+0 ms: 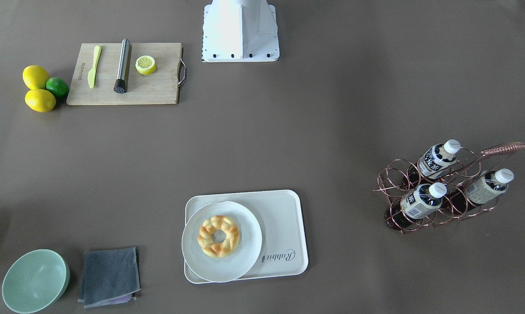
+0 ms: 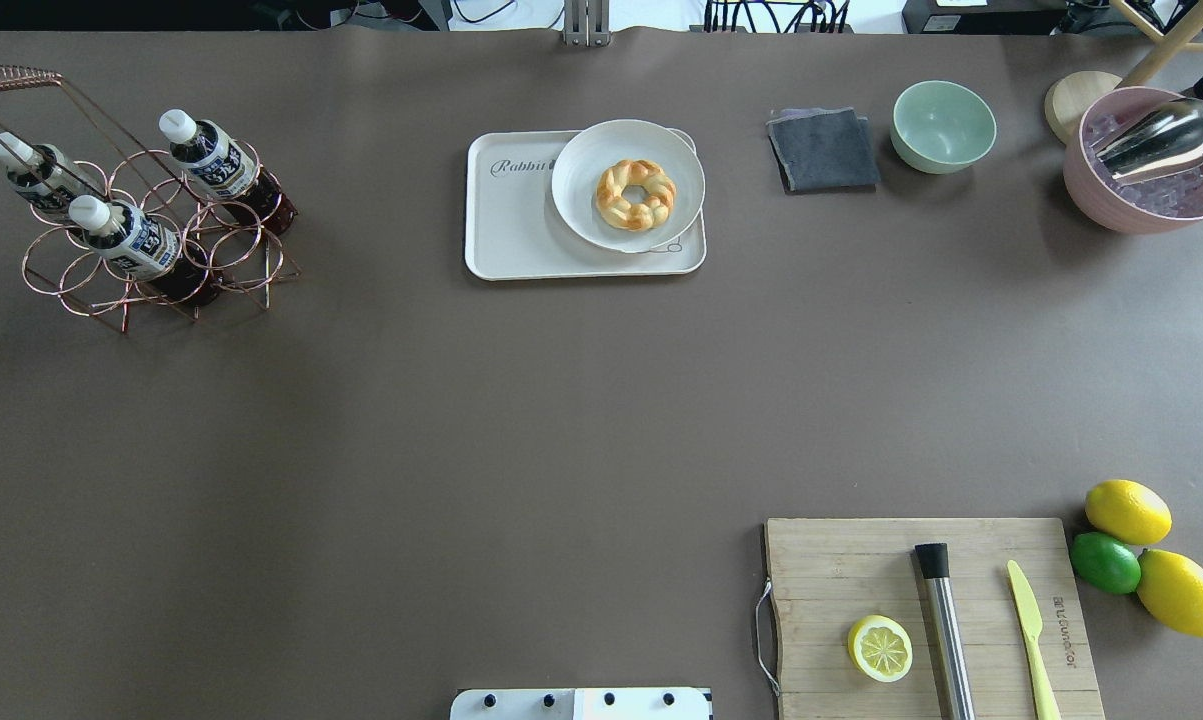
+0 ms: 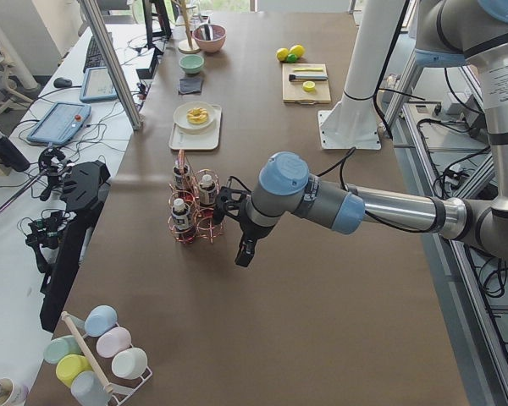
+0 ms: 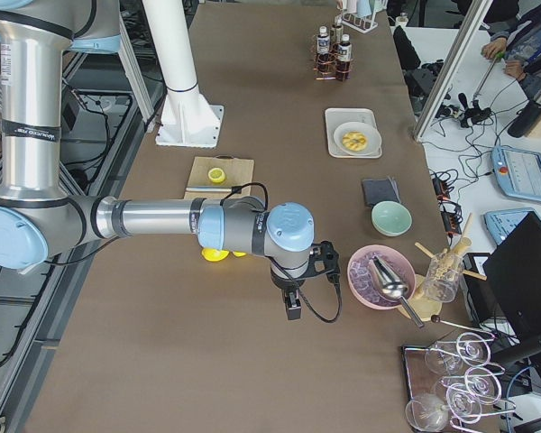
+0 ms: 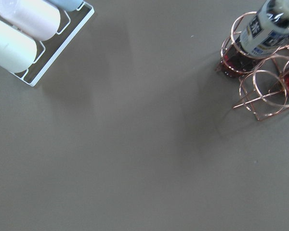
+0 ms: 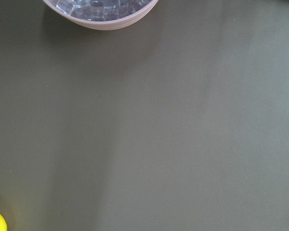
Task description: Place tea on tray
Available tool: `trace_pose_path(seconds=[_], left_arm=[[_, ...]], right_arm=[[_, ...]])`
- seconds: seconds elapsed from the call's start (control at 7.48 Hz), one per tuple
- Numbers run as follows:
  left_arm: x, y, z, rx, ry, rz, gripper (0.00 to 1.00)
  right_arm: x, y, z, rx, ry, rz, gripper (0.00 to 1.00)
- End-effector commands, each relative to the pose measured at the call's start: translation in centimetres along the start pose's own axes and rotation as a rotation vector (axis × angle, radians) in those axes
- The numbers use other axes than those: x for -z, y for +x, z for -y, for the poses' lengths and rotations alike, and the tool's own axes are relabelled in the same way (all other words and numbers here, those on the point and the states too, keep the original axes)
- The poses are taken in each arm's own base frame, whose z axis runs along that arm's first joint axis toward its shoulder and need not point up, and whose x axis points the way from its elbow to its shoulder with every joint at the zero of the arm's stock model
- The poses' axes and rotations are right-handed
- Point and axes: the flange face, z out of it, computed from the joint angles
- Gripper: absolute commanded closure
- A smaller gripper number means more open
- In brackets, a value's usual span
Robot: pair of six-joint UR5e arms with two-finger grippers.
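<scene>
Three tea bottles with dark-and-white labels lie tilted in a copper wire rack. They show in the overhead view too. The cream tray with "Rabbit" lettering holds a white plate with a doughnut. My left gripper hangs over bare table beside the rack, apart from it; I cannot tell its state. My right gripper is near the pink bowl; I cannot tell its state.
A wooden cutting board carries a lemon half, a metal cylinder and a yellow knife. Two lemons and a lime lie beside it. A green bowl, a grey cloth and a pink ice bowl stand at the far side.
</scene>
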Motion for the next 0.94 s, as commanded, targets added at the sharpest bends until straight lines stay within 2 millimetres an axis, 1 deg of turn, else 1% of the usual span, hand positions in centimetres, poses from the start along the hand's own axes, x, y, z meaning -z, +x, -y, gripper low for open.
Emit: trace_pose_path(seconds=[0.0,0.13,0.27,0.4,0.53,0.67,0.8], left_arm=[[-1.2,7.8,2.8,0.065,0.079,-0.116,0.03],[-3.0,11.0,3.0,0.079,0.101,-0.149,0.03],[-5.1,13.4,3.0,0.060,0.138,-0.109,0.03],[-8.0,15.7,2.9,0.014,0.145,-0.045,0.03],[-9.1,18.1,3.7,0.038,0.150,-0.061,0.03],[-9.9,20.1,4.2,0.064,0.141,-0.085,0.03],[-11.4,22.3,4.6,0.038,0.166,-0.051,0.03]], right_arm=[[-0.5,0.1,-0.8,-0.009,-0.005,0.016,0.00],[-0.6,0.1,-1.0,-0.007,-0.003,0.015,0.00],[-0.7,0.2,-1.1,-0.003,0.001,0.014,0.00],[-0.8,0.2,-1.2,-0.003,0.001,0.014,0.00],[-0.7,0.3,-1.4,-0.005,0.003,0.012,0.00],[-0.8,0.3,-1.6,-0.006,0.001,0.012,0.00],[-0.8,0.4,-1.7,-0.007,-0.001,0.011,0.00]])
